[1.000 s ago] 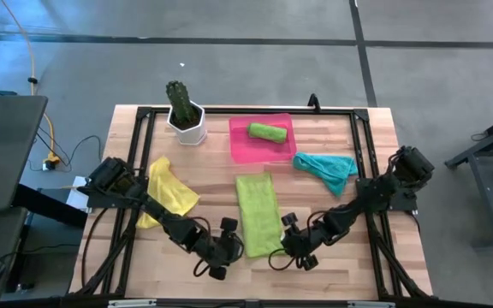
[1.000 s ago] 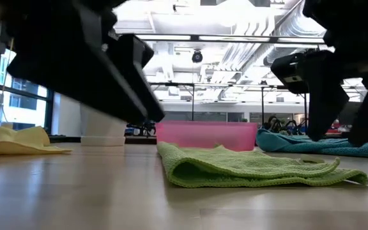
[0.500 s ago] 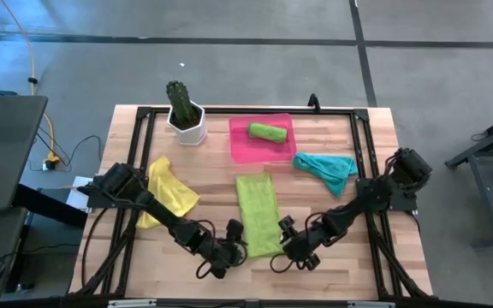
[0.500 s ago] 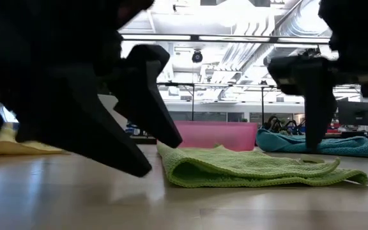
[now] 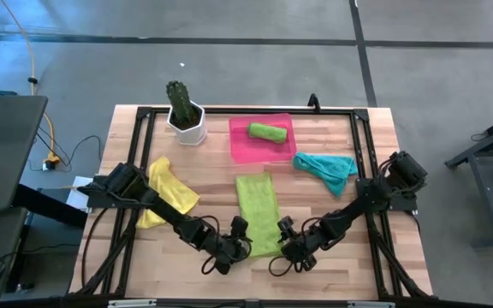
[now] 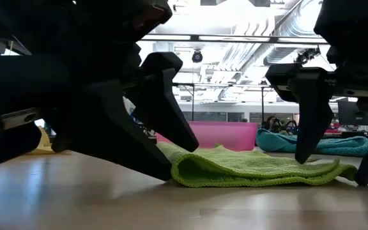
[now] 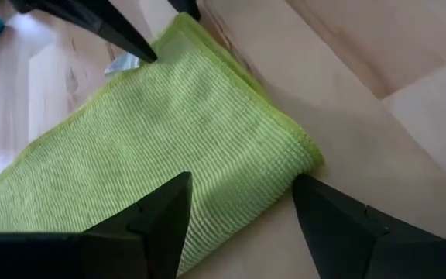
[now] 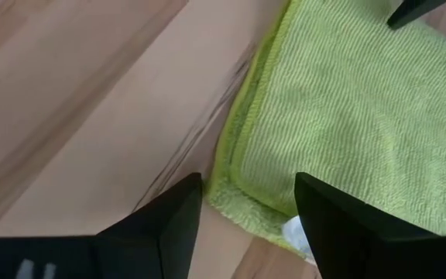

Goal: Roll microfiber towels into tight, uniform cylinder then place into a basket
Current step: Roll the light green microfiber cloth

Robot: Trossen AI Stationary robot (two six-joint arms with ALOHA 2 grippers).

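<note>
A: Flat lime towel (image 5: 258, 213) lies lengthwise at mid-surface, its near end close to the front edge. One lime towel already rolled (image 5: 265, 131), sitting in the pink basket (image 5: 240, 145) at the back edge.

B: Hands?

A: Left hand (image 5: 240, 242) and right hand (image 5: 282, 240) both low at the towel's near end, one at each corner. A second ago they stood a little off the cloth; both have closed in since. Fingers about half open on each, straddling the corners per the wrist views, nothing gripped.

B: Reading?

A: Pre-grasp for the roll, I'd judge. Next is pinching both corners evenly; an uneven pinch would skew the cylinder.

B: The remainder?

A: Yellow towel (image 5: 169, 190) crumpled toward the left edge, teal towel (image 5: 327, 168) bunched right of the basket, both untouched. Cactus pot (image 5: 185, 115) at the back, left of the basket.
</note>
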